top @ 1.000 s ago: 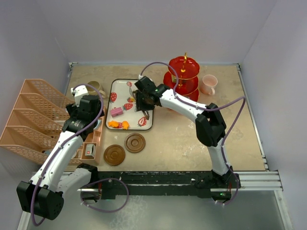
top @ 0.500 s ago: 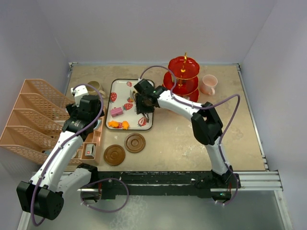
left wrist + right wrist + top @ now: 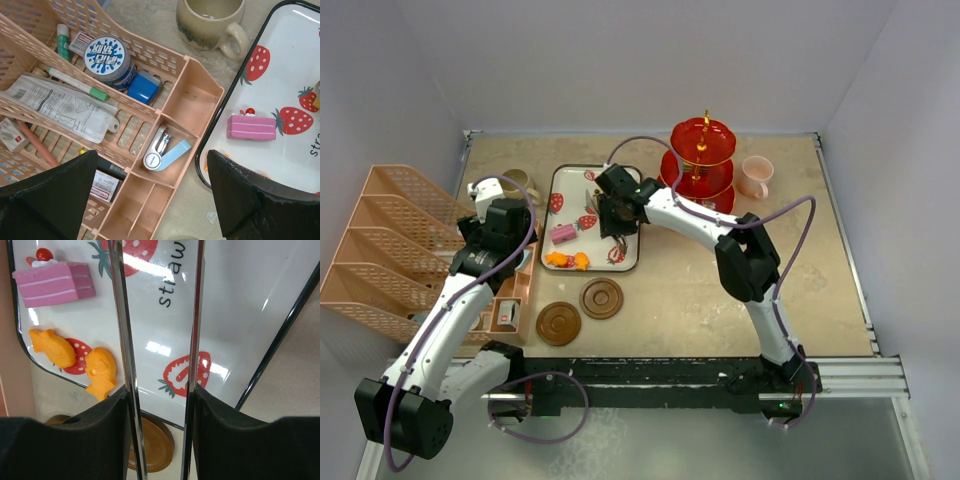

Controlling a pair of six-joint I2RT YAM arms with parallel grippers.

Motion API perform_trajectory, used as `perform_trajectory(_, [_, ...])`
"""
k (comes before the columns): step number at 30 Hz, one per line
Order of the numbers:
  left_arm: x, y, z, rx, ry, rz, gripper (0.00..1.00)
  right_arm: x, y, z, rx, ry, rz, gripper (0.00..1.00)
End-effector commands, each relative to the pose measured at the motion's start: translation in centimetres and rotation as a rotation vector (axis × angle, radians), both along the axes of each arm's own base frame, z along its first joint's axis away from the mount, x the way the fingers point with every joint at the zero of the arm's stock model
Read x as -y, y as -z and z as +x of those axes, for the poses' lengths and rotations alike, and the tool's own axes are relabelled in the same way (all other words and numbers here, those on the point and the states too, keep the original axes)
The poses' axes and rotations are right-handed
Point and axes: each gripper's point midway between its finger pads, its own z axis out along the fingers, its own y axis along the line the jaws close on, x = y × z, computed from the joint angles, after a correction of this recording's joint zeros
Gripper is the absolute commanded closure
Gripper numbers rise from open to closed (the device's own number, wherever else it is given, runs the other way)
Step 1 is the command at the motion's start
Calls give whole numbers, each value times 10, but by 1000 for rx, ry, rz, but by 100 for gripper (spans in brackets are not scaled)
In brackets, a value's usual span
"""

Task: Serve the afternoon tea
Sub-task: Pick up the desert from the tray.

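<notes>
Over the tray, right gripper has crept leftward, clamped on tweezers; blades apart, nothing pinched. Toy sweets lie on tray, some already on stand.

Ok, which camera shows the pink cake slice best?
The right wrist view: the pink cake slice is largest there, layers and red topping clear. The left wrist view shows it whole but smaller; the top view only a small pink block.
</notes>
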Motion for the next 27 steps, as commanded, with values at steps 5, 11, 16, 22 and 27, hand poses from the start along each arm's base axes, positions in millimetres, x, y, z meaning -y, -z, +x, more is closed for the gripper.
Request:
perform_trajectory(5, [0, -18, 6, 62, -5, -5, 13, -1, -12, 9, 62, 10, -53, 53])
perform_trajectory(11, [0, -17, 7, 60, -2, -5, 13, 4, -14, 12, 86, 6, -97, 54])
perform_trajectory(16, [1, -17, 7, 58, -1, -6, 13, 6, -18, 13, 98, 8, -109, 59])
perform_trajectory(22, [0, -17, 7, 57, -2, -3, 13, 9, -34, 12, 129, 14, -96, 68])
perform_trajectory(27, [0, -17, 7, 59, -3, -4, 13, 18, -50, 6, 153, 22, -83, 72])
